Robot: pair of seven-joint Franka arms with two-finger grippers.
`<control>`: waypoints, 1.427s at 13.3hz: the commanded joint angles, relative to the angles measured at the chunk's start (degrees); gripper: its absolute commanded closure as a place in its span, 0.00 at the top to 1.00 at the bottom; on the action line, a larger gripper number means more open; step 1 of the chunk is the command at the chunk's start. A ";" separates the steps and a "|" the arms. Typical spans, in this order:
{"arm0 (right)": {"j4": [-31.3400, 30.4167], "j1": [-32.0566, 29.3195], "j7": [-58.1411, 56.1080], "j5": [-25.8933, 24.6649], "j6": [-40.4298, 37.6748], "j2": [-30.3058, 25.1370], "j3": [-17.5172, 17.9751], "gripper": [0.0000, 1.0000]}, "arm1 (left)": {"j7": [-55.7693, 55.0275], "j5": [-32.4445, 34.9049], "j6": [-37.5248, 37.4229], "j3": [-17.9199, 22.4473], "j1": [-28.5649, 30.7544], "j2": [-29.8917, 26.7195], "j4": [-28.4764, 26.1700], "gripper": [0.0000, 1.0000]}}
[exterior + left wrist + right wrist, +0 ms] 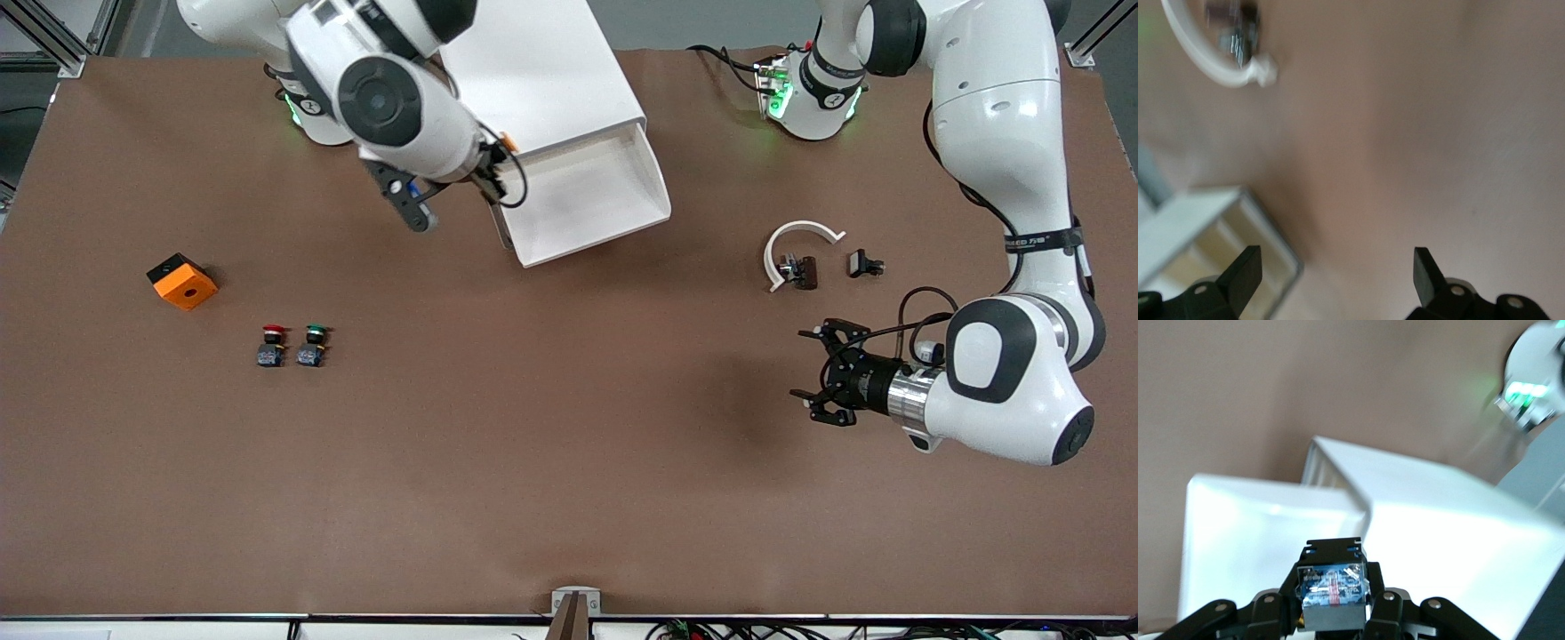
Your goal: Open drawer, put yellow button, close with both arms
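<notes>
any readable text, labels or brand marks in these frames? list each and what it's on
None reads with certainty.
Left arm: white lettering on the black band at its forearm, too small to make out.
Yellow button, held in the right gripper by the open drawer: red mark on its body, blurred.
Red-capped button, green-capped button, orange block: no visible text.

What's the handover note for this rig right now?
Right gripper: shut on the yellow button, at the edge of the open drawer.
Left gripper: open, empty, waiting over bare table near the white ring.
Done: top drawer pulled out of the cabinet; button picked up.
Left: drop the button in the drawer, then push it shut with both arms.
Red button and green button sit on the table.
</notes>
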 commanded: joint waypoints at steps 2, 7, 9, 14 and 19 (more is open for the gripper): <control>-0.56 5.30 10.94 0.97 10.34 1.17 -0.98 0.09 | 9.06 16.62 4.49 0.81 -4.69 -1.46 -0.48 1.00; -0.91 5.48 11.48 0.36 11.95 4.42 -0.98 0.09 | 17.23 26.83 6.95 0.47 -11.01 -6.28 -1.00 1.00; -1.44 5.65 11.48 0.36 13.79 5.66 -0.98 0.09 | 27.22 28.17 7.13 -0.15 -11.72 -9.45 -1.96 1.00; -1.35 8.03 11.57 0.27 15.47 8.91 -0.98 0.09 | 39.20 29.84 7.65 -0.68 -14.62 -14.47 -3.46 1.00; -1.26 8.82 11.83 0.27 15.91 10.76 -0.98 0.11 | 44.75 32.02 15.80 -4.09 -14.80 -22.80 -16.70 1.00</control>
